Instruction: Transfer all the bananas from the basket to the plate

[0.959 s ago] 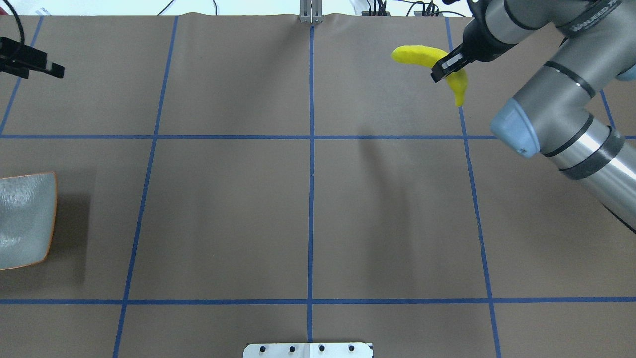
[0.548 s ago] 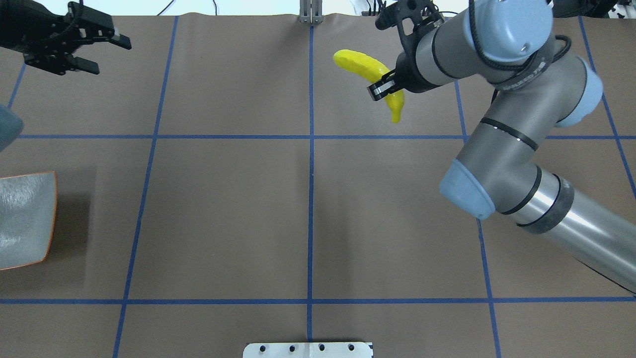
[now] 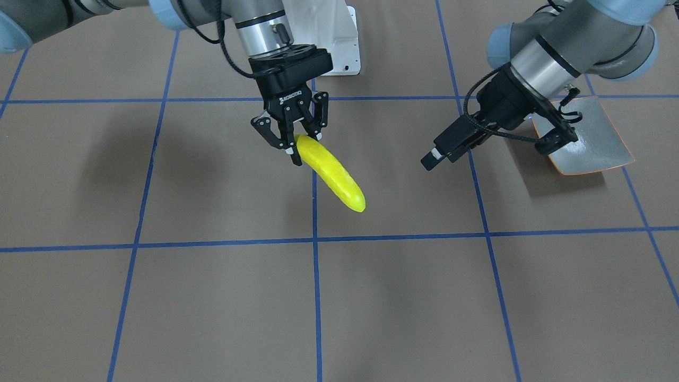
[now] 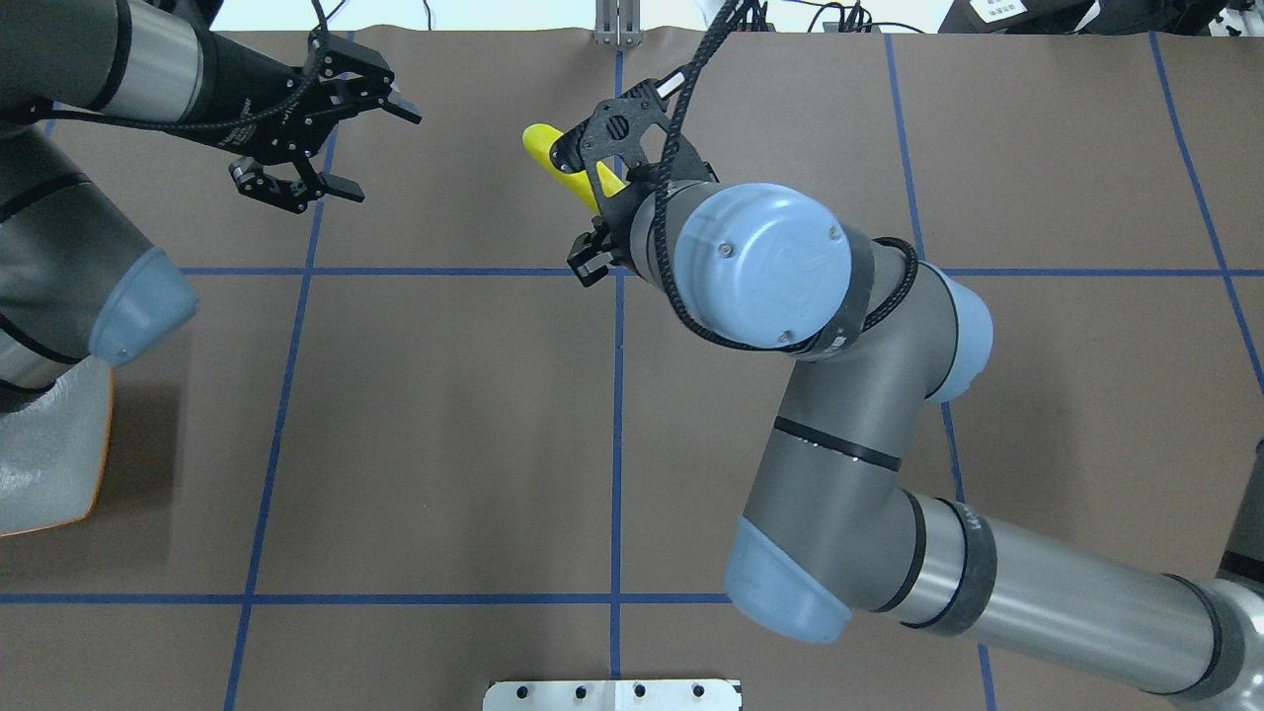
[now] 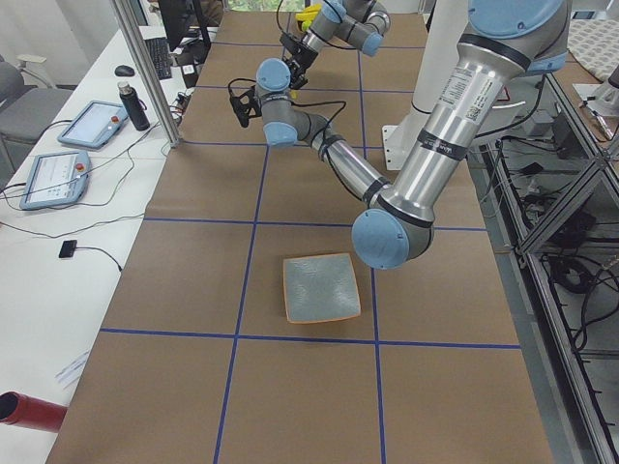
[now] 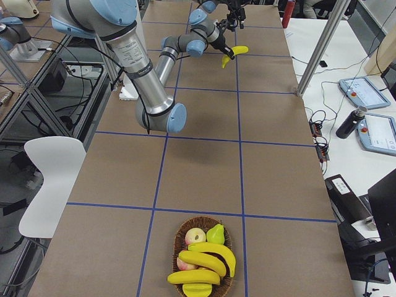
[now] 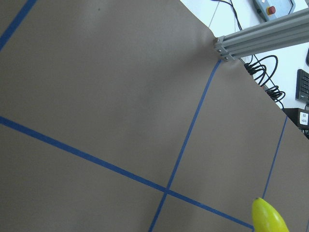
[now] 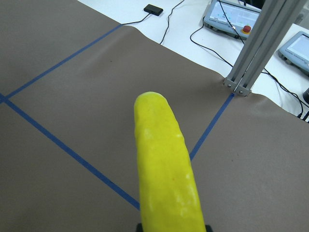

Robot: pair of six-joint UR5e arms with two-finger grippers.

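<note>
Banana [image 3: 331, 178] hangs above the brown table [image 3: 212, 307] gridded with blue tape [image 3: 316, 297].

The plate [image 5: 321, 288] lies near the surface's [image 3: 212, 297] left end. The basket [image 6: 178, 240] stands at the right end, with bananas [image 6: 201, 263], an apple [image 6: 195, 236] and a pear [image 6: 215, 234] in it. Another banana [image 3: 331, 175] hangs over the middle, toward the far edge, between the fingers [image 3: 264, 129] of the right gripper [image 3: 303, 146]. The left gripper [image 4: 387, 156] hovers apart to its left.
</note>
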